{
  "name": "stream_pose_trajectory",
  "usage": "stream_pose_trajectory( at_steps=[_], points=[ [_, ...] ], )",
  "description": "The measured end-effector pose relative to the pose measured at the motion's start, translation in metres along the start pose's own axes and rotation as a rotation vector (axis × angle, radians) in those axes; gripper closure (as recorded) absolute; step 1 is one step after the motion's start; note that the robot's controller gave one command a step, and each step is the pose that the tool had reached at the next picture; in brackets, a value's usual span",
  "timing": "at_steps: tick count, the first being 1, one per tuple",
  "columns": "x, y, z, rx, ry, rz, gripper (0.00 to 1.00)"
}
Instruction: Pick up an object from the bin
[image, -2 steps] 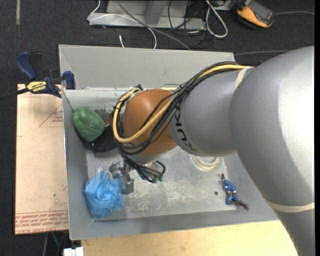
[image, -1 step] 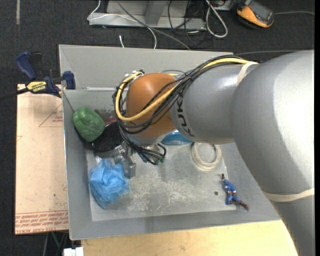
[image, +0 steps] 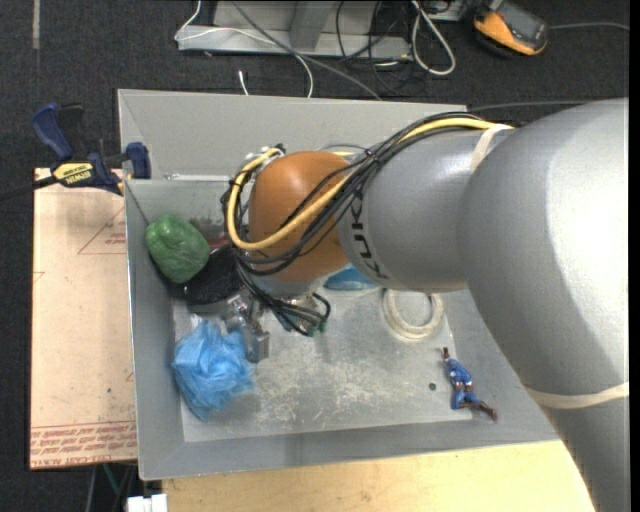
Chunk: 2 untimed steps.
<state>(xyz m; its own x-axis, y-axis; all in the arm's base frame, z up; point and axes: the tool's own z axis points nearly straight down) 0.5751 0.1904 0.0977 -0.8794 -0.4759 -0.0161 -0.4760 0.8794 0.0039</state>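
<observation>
Several loose bits lie in the grey metal bin (image: 340, 390). The gripper (image: 252, 335) hangs at the edge of a crumpled blue plastic wad (image: 210, 368), which sits just to its lower left. Can't tell if it's open or gripping anything. There's a crumpled green ball (image: 177, 248) up-left and a white tape ring (image: 412, 312) off right. I'd centre over the wad, then bite a thick fold.

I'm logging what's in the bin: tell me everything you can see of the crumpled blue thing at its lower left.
The crumpled blue thing looks like thin, soft plastic, bright light blue, bunched into a wrinkled lump. It lies on the bin's floor near the left wall, below a black thing. The claw stands at its upper right edge; whether they touch cannot be told.
</observation>
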Motion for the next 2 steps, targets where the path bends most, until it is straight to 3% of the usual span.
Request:
stream_pose_trajectory(
  at_steps=[1,2],
  points=[
    [-0.0316,0.0273,0.0248,0.001,-0.005,-0.289,1.0],
    [-0.0298,0.0297,0.0248,-0.002,-0.004,-0.237,1.0]
  ],
)
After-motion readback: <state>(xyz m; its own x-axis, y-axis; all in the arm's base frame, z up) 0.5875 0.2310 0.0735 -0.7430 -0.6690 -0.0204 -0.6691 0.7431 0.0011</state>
